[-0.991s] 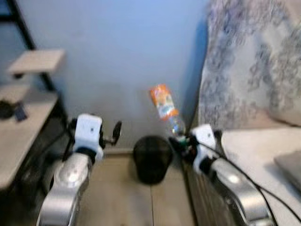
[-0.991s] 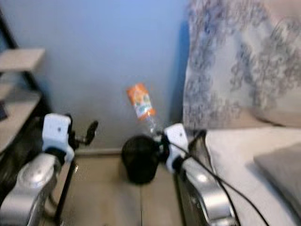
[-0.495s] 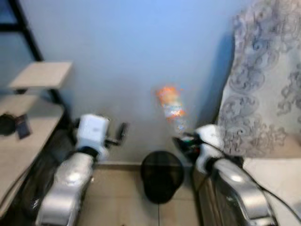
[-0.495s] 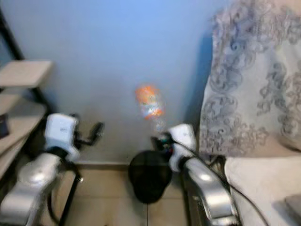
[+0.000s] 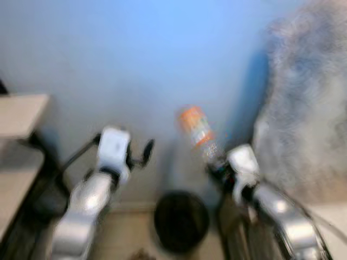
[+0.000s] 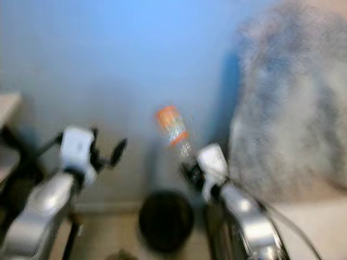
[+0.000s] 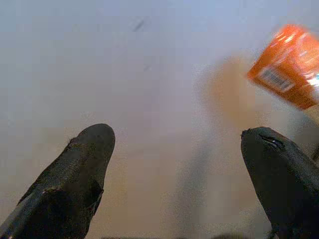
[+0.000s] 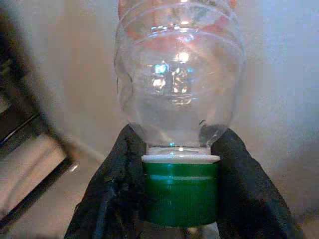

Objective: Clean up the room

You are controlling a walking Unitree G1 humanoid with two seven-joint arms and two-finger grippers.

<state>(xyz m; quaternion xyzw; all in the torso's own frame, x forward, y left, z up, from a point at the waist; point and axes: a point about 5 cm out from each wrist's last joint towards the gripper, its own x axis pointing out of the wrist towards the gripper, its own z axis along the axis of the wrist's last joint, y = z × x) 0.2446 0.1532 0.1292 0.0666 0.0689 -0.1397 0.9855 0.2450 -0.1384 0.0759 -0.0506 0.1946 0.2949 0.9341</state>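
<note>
While the head views have blurred and swung upward since a moment ago, the camera moved, not the things: the right end effector (image 5: 217, 165) still holds the bottle (image 5: 196, 130) raised, the black bin (image 5: 180, 221) on the floor just below and to its left. Left wrist: the left end effector (image 7: 179, 174) is spread, empty. Right wrist: black fingers (image 8: 117, 194) clamp the green cap (image 8: 180, 191). Dropping it in looks close.

The left claw (image 7: 174, 174) is spread wide before a pale wall (image 7: 124, 64); an orange-labelled bottle (image 7: 291, 64) shows nearby.
</note>
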